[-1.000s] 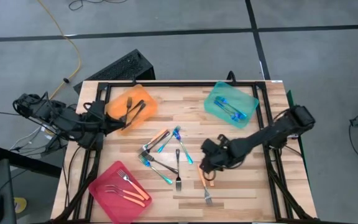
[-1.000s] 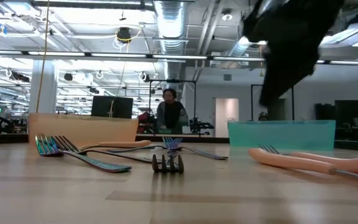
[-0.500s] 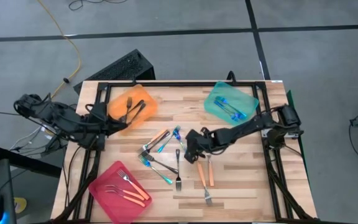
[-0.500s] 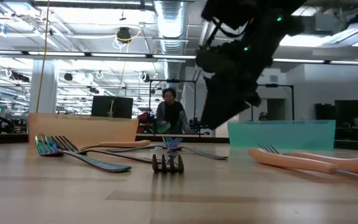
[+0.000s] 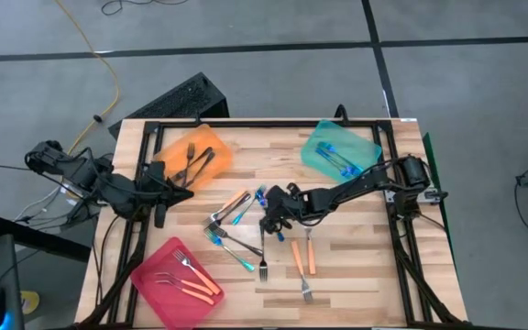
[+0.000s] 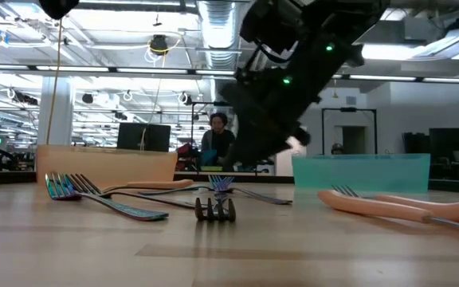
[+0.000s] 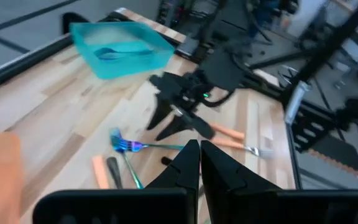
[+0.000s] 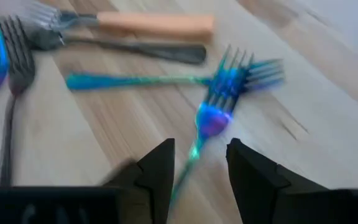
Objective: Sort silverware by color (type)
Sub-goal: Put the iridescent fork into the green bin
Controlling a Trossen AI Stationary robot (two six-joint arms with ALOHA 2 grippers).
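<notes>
Wood table [image 5: 365, 275], bare toward the right front edge. Forks [image 5: 246, 229] lie scattered mid-table. Left gripper [image 5: 183, 188] shut, empty, by orange tray [image 5: 211, 142]. Right gripper [image 5: 266, 222], fingers apart w/ nothing held, has moved left from an orange fork [image 5: 306, 257] to over a blue fork [image 8: 219, 102].

Forks [image 5: 236, 225] crowd centre; trays near edges.

The right arm stretches far across the middle of the table, low down. The right gripper [image 5: 271, 223] points at the table with its two fingers [image 8: 159, 168] apart and nothing between them. The left arm waits at the left edge. The left gripper [image 5: 183, 190] is closed tight.
</notes>
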